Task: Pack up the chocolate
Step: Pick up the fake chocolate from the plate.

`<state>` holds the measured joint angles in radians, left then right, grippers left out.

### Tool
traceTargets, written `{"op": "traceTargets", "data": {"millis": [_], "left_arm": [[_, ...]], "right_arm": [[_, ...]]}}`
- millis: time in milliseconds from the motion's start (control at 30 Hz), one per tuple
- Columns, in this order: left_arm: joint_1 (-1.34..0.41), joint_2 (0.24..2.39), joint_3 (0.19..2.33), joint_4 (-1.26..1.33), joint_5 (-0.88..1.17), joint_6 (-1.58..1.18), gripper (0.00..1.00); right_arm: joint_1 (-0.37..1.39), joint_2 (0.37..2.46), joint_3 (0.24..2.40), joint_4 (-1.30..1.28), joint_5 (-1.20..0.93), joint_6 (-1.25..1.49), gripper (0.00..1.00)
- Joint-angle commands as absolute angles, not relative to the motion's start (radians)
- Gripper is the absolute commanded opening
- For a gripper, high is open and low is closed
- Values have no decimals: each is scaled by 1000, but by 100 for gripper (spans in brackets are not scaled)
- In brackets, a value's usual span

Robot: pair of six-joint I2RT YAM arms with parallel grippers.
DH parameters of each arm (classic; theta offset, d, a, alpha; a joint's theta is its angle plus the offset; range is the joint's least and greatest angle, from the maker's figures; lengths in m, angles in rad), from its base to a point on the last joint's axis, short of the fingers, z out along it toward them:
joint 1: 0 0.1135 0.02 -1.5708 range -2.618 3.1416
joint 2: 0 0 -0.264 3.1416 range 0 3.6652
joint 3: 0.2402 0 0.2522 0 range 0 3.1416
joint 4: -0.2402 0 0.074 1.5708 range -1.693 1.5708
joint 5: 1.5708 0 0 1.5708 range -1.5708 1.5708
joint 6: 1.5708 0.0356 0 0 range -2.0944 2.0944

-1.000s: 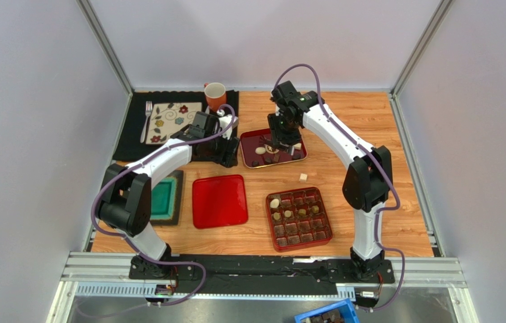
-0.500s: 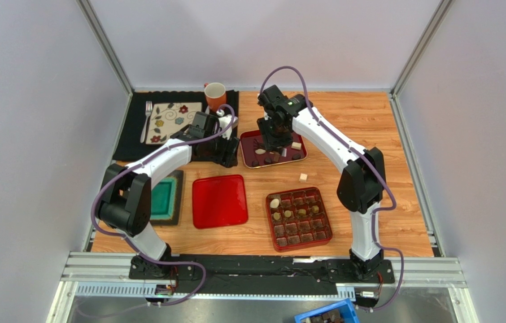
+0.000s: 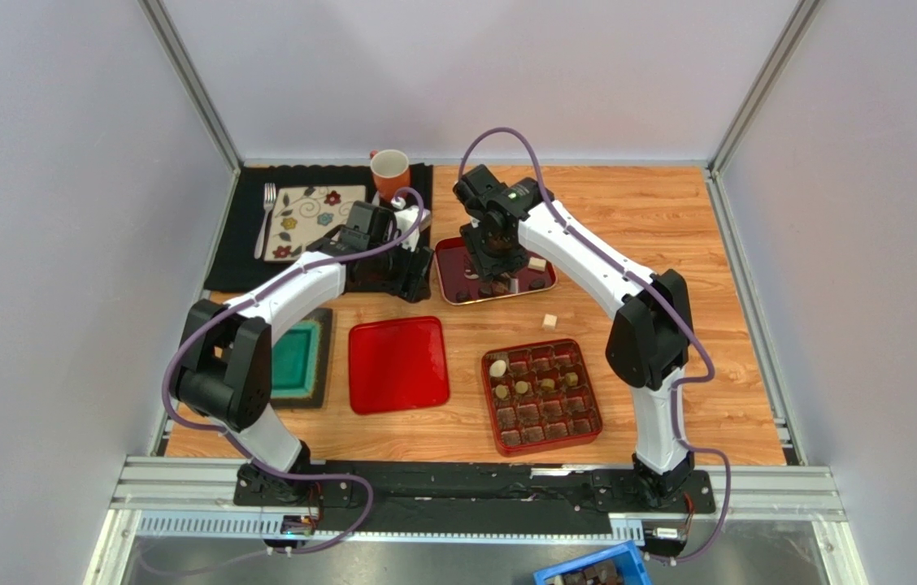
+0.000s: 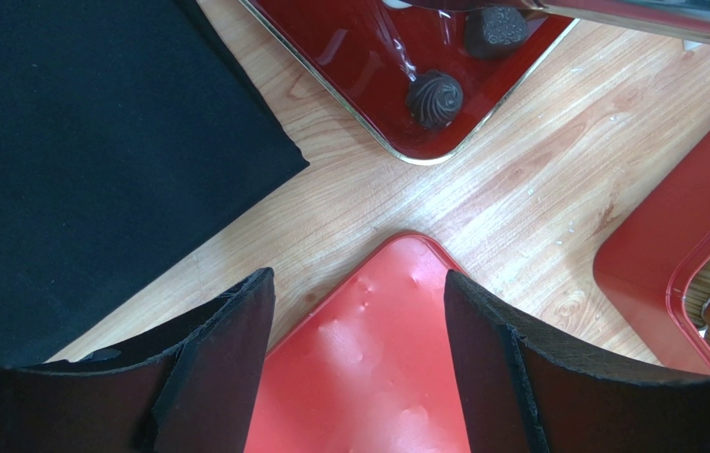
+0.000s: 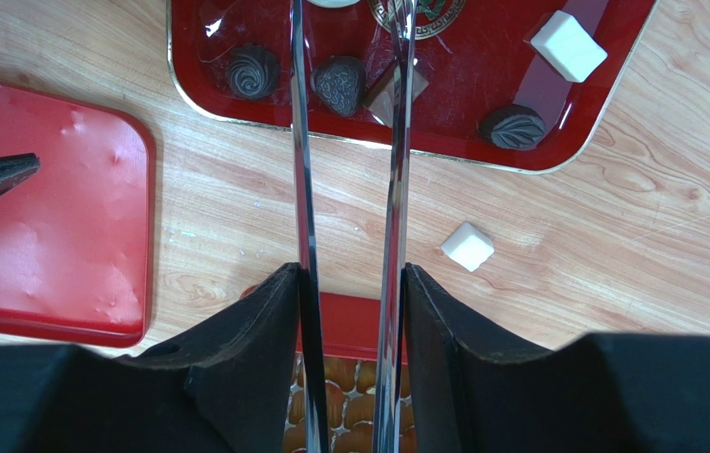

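Observation:
My right gripper [image 5: 349, 283] is shut on metal tongs [image 5: 300, 142], whose two blades reach out over the dark red tray [image 5: 189, 104]. Chocolate lies in the tray: a dark swirl [image 5: 253, 72], a dark heart [image 5: 340, 85] between the blades, a brown square [image 5: 382, 94] by the right blade, a dark leaf piece [image 5: 512, 126] and a white cube [image 5: 568, 45]. Another white cube [image 5: 468, 246] lies on the wood. The gridded red box [image 3: 543, 396] holds several pieces. My left gripper [image 4: 359, 311] hangs open over the red lid [image 4: 368, 377], with nothing between its fingers.
A black mat [image 3: 244, 244] at the back left carries a patterned plate [image 3: 311, 219], a fork [image 3: 267, 213] and an orange mug [image 3: 390, 171]. A green-lined case [image 3: 295, 360] lies left of the red lid [image 3: 399, 363]. The two grippers are close together at the tray's left end.
My right arm has moved only a little over the tray with the tongs, turning slightly. The left arm has not moved.

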<state>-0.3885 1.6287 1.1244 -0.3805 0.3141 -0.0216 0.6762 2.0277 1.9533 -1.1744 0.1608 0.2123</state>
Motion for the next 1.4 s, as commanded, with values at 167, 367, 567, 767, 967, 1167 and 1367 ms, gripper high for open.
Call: {"op": "traceTargets", "data": {"millis": [167,367,567,767,967,1167,1367], "left_arm": [[-379,1586,1120,-360,341,-34,75],[-377,1586,1121,-362,345,-35,75],[-376,1583,1120,-360,342,-34,75],[-374,1578,1121,-360,342,-35,75],[-374,1582,1120,-362,344,-37,75],[-373,1580,1114,-362,339,-34,75],[-373,1582,1115,-362,339,-34,75]], "right_arm": [[701,2043,1977,-1189,190,199,45],[713,2052,1988,-1203,198,196,45],[712,2042,1988,-1203,199,202,42],[709,2025,1997,-1210,198,209,38],[707,2010,2000,-1216,210,210,34],[703,1971,2049,-1235,218,213,33],[701,1898,2028,-1269,219,221,32]]}}
